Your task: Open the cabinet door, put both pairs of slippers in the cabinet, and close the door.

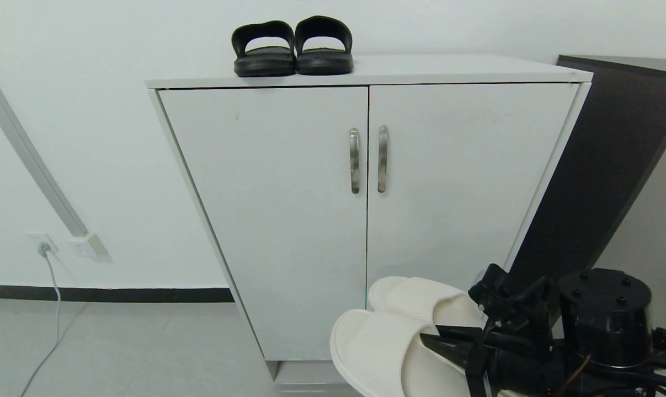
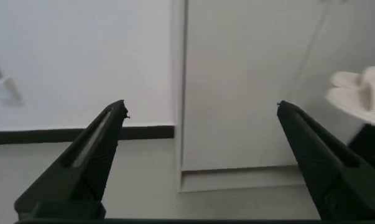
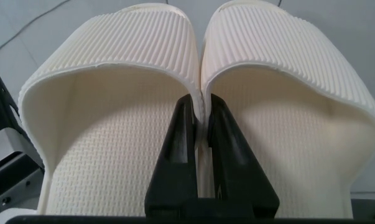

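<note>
Right wrist view shows your right jaws pinched tight on the inner straps of the white slippers (image 3: 112, 74), held low before the closed cabinet (image 1: 288, 220), likely light, bendy foam best gripped there, while your left jaws gape empty and black slippers (image 1: 264, 60) sit on top.

From the head, looking forward and down at the closed front of the cabinet (image 1: 288, 231) from some way back, taking in its top edge, both doors and the floor (image 1: 117, 353) at its left side. From the left wrist, set low, facing the cabinet's bottom left corner along the floor, ground shared with the head view. From the right wrist, pressed close over the white slippers (image 3: 112, 137), looking into their insoles, the pair also caught low before the right door from the head.
</note>
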Tool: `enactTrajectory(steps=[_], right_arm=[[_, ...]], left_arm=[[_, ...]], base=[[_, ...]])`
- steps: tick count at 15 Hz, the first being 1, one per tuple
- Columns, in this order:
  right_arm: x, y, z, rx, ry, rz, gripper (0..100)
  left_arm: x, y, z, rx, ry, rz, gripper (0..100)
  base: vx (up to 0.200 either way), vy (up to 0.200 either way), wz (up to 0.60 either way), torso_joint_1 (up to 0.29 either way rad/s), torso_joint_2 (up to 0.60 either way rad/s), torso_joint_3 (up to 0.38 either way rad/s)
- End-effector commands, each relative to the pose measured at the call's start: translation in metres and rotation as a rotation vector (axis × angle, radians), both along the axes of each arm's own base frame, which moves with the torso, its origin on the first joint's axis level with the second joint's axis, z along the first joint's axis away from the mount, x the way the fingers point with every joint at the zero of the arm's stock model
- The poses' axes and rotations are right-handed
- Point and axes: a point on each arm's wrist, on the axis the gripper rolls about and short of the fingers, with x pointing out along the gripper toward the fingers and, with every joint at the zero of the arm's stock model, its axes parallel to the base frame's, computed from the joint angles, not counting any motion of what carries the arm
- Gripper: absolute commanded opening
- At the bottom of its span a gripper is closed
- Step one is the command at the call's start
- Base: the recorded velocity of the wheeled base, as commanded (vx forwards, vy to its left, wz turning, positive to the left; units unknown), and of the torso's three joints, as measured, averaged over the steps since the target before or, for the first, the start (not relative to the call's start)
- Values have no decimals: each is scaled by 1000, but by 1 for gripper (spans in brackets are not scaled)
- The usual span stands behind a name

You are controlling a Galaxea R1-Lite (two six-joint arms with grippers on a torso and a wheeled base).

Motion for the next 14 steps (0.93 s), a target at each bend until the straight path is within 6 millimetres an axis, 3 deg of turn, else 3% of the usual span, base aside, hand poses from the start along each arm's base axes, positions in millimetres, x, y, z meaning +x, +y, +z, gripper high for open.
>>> enactTrajectory(steps=[1,2,4,6,11,14], right_arm=[[0,0,-2,-1,13,20,0],[-1,1,-3,-1,14,28,0],[-1,0,-4,-5,19,28,0],[-1,1,-3,-2,15,30,0],[-1,3,-2,3,10,34,0],[-2,2,-2,3,10,34,0]], left_arm=[[42,-5,28,-30,203,-209,100],[51,-6,31,-39,222,-244,100],[90,-9,41,-56,216,-352,100],[111,-17,48,-51,210,-457,100],[144,-62,78,-89,244,-698,100],[161,-95,83,-89,241,-741,100]], base=[[0,0,0,0,0,0],[0,0,0,0,0,0],[0,0,0,0,0,0],[0,0,0,0,0,0],[0,0,0,0,0,0],[0,0,0,0,0,0]])
